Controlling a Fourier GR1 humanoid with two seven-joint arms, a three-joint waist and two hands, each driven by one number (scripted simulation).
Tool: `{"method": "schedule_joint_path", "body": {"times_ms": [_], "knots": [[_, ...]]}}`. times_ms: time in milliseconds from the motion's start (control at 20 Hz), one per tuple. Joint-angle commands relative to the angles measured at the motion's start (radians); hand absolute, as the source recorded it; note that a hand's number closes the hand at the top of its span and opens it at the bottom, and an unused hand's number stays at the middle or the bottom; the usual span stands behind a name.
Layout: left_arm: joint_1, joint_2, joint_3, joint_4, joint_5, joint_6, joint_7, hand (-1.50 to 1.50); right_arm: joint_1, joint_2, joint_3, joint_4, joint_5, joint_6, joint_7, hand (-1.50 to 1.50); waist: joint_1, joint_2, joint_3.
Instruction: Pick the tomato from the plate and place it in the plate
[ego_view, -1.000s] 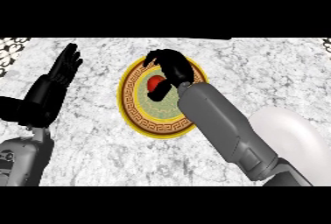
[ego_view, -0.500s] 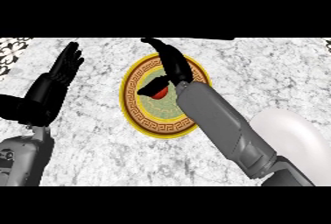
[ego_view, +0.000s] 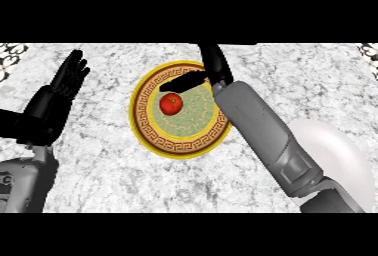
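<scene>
Nothing you can actually read in this one, no words, numbers or logos anywhere. The plate (ego_view: 177, 147) has a gold key-pattern band round its rim, but that's just ornament, not lettering. There's a small dark mark on the left forearm (ego_view: 21, 181) down by the lower edge, but it's too small to tell whether it's a letter.

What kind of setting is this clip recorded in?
Probably a kitchen counter: a marbled grey-white worktop, a gold-rimmed patterned plate with a tomato on it, and a plain white plate at the right.
</scene>
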Motion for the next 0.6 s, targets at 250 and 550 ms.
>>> {"method": "schedule_joint_path", "body": {"times_ms": [250, 550], "knots": [[0.062, 0.014, 0.039, -0.029, 0.007, -0.024, -0.012, 0.0, 0.13, -0.177, -0.137, -0.048, -0.071, 0.183, -0.118, -1.5, -0.03, -0.008, 0.0], [-0.001, 0.023, 0.056, -0.039, 0.017, -0.026, 0.069, 0.0, 0.181, -0.31, -0.194, -0.002, -0.081, 0.375, -0.234, -1.5, -0.025, -0.006, 0.0]]}}
